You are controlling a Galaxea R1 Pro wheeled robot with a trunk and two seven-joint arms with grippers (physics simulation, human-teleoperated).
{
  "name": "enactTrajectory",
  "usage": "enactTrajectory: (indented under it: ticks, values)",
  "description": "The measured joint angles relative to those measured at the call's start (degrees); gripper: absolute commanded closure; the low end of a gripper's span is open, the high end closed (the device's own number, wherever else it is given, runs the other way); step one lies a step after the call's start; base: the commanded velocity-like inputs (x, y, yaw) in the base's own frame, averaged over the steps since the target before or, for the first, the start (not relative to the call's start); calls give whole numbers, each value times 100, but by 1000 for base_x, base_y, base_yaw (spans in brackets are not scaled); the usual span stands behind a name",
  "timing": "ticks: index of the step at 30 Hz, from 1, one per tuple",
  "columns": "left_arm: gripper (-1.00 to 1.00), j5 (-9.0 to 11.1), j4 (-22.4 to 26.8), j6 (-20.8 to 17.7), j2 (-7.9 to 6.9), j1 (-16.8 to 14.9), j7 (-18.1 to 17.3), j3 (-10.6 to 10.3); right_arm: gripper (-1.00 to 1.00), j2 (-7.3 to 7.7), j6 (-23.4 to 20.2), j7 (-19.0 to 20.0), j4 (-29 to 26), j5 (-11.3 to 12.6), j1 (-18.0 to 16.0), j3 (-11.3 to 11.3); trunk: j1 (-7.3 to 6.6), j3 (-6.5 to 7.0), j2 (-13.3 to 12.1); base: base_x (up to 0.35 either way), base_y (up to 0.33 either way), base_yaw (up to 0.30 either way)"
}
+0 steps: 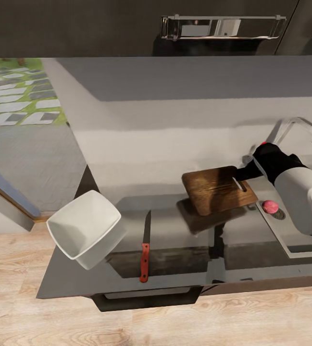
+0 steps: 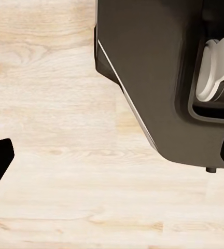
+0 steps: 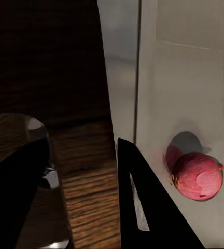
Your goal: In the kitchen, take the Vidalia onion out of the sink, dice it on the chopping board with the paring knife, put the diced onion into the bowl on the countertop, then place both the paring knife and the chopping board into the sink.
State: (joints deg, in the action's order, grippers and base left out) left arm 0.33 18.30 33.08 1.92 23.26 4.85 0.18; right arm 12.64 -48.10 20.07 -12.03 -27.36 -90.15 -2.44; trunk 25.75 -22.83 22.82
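The right tool [image 1: 248, 169] is clenched on the slot end of the dark brown wooden chopping board [image 1: 216, 189], which hangs raised above the grey desk [image 1: 175, 154]. Lower it flat, clear of the pink-red round onion [image 1: 270, 206] lying in the grey steel sink [image 1: 295, 240] at its four o'clock. The left tool [image 2: 112, 171] is released, over the floor.

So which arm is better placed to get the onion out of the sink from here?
The right. Its gripper is already at the board's slotted end beside the sink, and the onion shows close by its jaws. The left wrist view looks down at wooden floor, away from the counter.
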Motion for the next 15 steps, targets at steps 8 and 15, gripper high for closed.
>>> enactTrajectory:
  ticks: [8, 15]
  values:
    - [-100, 0, -11, 0, 0, -1, 0, 0, 100, -57, -520, -633, -18, 26, 0, 12, 0, 0, 0, 0, 0, 0]
    - [-100, 0, -49, 0, 0, 0, 1, 0, 100, -159, -663, -924, -5, 36, 1, 70, 0, 0, 0, 0, 33, 0]
